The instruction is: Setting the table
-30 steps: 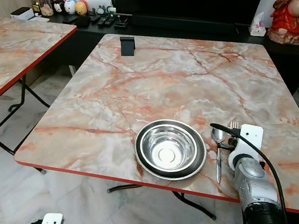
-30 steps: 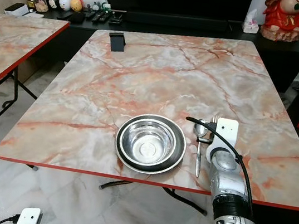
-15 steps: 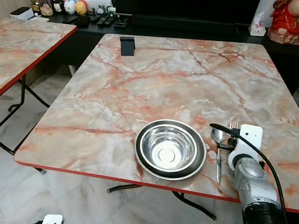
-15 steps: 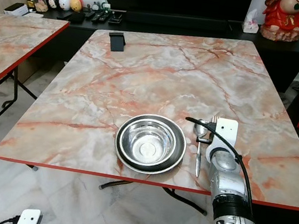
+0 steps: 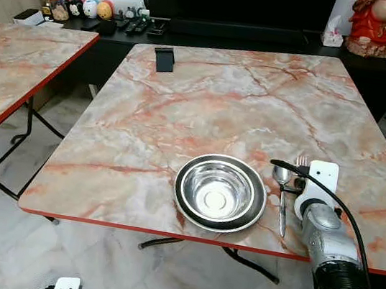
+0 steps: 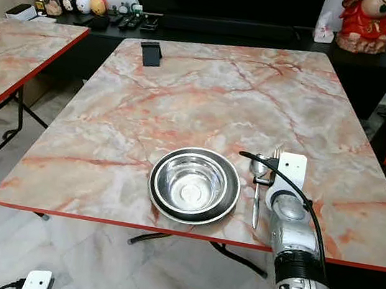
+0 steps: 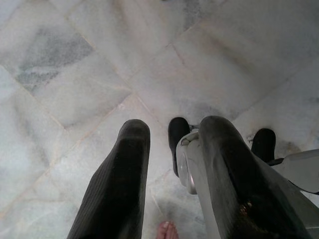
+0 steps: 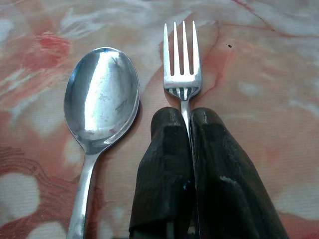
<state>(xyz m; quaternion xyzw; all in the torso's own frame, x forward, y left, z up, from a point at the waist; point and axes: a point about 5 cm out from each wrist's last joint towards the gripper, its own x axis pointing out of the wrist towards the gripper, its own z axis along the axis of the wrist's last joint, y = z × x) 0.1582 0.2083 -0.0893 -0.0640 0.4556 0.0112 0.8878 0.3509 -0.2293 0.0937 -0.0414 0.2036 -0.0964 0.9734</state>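
Two utensils lie to the right of the steel bowl (image 5: 219,192), which sits on its dark plate (image 5: 255,215) near the front edge of the marble table (image 5: 207,96). We take that bowl as our landmark. The spoon (image 8: 99,109) rests just beside the plate's right rim, bowl end pointing away from us. The fork (image 8: 182,59) is a little farther right of the bowl, its tines level with the spoon's head.

Our right gripper (image 8: 188,124) has both black fingers pressed together on the fork's neck, just behind the tines, with the fork low over the tabletop or resting on it. We cannot tell whether it fully touches. Our left gripper (image 7: 169,149) hangs idle over the pale tiled floor, well away from the bowl, its fingers (image 7: 124,164) spread apart and holding nothing.

We judge the fork is about to be released. The risks look small but real:
- If the fingers part unevenly, the fork may stick to one pad and twist out of line with the spoon.
- If the arm pulls back toward the bowl's side, a finger could nudge the spoon against the plate.
- A drag toward the table's front edge, near the bowl, could slide the fork off.
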